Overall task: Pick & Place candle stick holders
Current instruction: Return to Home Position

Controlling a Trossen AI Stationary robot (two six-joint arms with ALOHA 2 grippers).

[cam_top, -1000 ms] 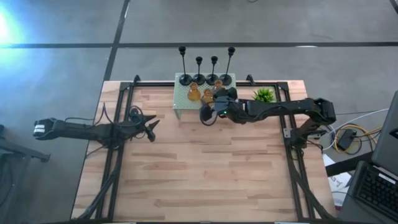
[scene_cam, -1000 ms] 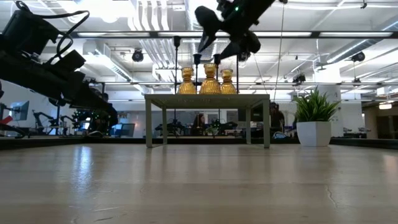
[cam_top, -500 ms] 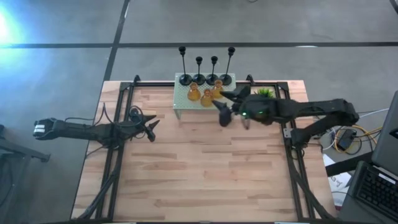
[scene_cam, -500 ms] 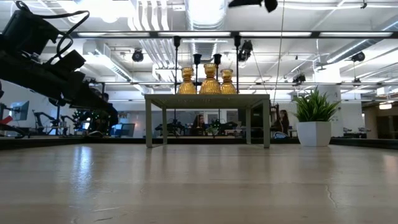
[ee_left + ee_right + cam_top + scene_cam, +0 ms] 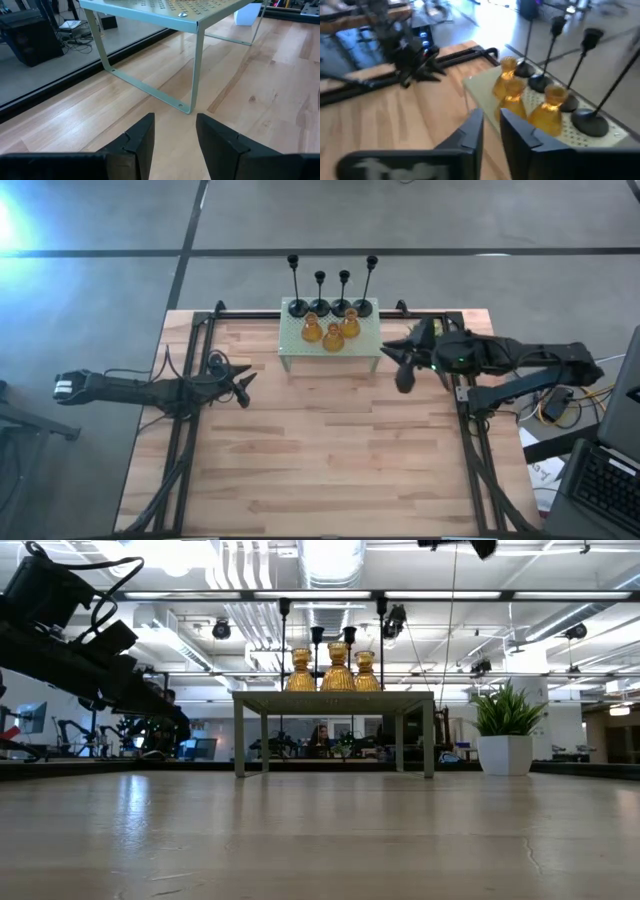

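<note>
Several black candle stick holders (image 5: 342, 306) stand on their round bases along the far edge of a pale green perforated shelf (image 5: 300, 352). Three amber glass holders (image 5: 332, 336) stand on it in front of them; the low view shows them in a row (image 5: 338, 668). My right gripper (image 5: 395, 363) hovers right of the shelf, high over the table. Its fingers (image 5: 491, 117) stand a narrow gap apart with nothing between them. My left gripper (image 5: 245, 380) waits open, low, left of the shelf, facing a shelf leg (image 5: 196, 70).
A small green plant in a white pot (image 5: 507, 730) stands right of the shelf near the far edge. Black rails (image 5: 190, 430) run along the table's left and right sides. Bare wood (image 5: 320, 460) fills the table's near half.
My right gripper has drawn back from over the shelf's amber holders toward the table's right edge and has risen, leaving the low view's top. All holders stand where they were.
</note>
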